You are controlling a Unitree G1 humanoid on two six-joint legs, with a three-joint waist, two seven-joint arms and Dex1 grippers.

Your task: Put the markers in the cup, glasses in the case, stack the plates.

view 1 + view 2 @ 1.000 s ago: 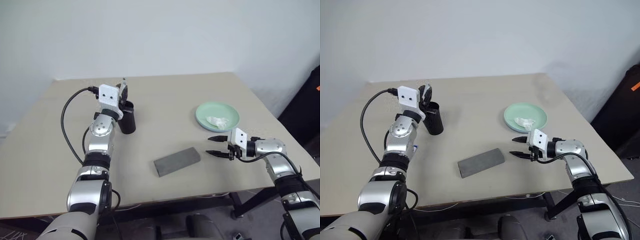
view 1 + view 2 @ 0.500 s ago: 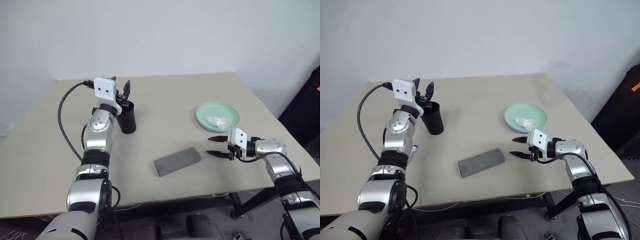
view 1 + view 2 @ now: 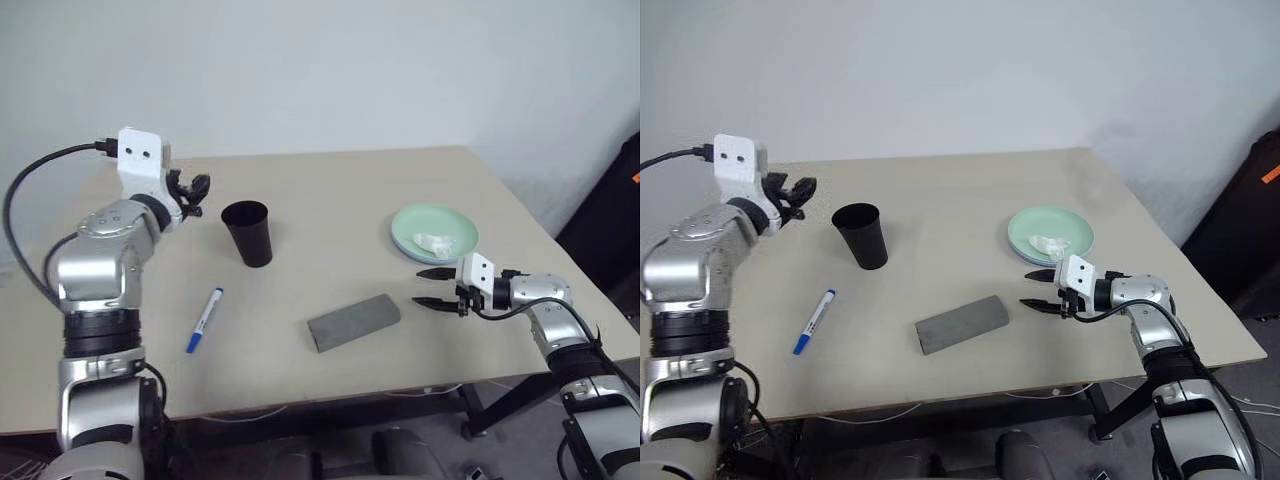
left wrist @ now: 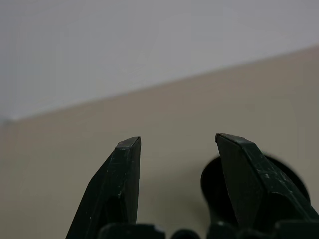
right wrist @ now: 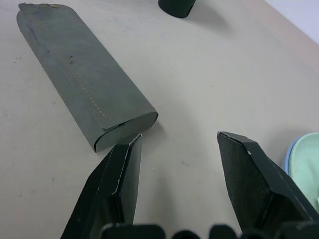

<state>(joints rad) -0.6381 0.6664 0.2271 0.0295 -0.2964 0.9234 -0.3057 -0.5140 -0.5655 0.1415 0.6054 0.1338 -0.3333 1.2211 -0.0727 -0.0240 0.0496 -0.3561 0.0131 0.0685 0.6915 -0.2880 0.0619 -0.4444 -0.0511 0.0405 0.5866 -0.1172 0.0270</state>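
The black cup [image 3: 248,232] stands upright at the table's left middle. My left gripper [image 3: 190,192] hovers to its left, raised off the table, open and empty; in the left wrist view the cup [image 4: 294,179] shows behind one finger. A white marker with a blue end [image 3: 204,320] lies flat on the table nearer me than the cup. The grey case [image 3: 354,322] lies shut in the middle. My right gripper [image 3: 432,287] is open and empty just right of the case [image 5: 79,74]. The mint green plate [image 3: 440,222] sits on a light blue one [image 5: 288,159]. The glasses are out of view.
A crumpled white paper [image 3: 436,242] lies on the green plate. The table's right edge [image 3: 560,270] runs close behind the plates, and its front edge [image 3: 330,398] is near the case. A dark object stands off the table at the far right [image 3: 625,200].
My left gripper has opened wider above the cup, then drawn back to the left and up. That uncovered the marker lying on the table. The right arm has not moved.
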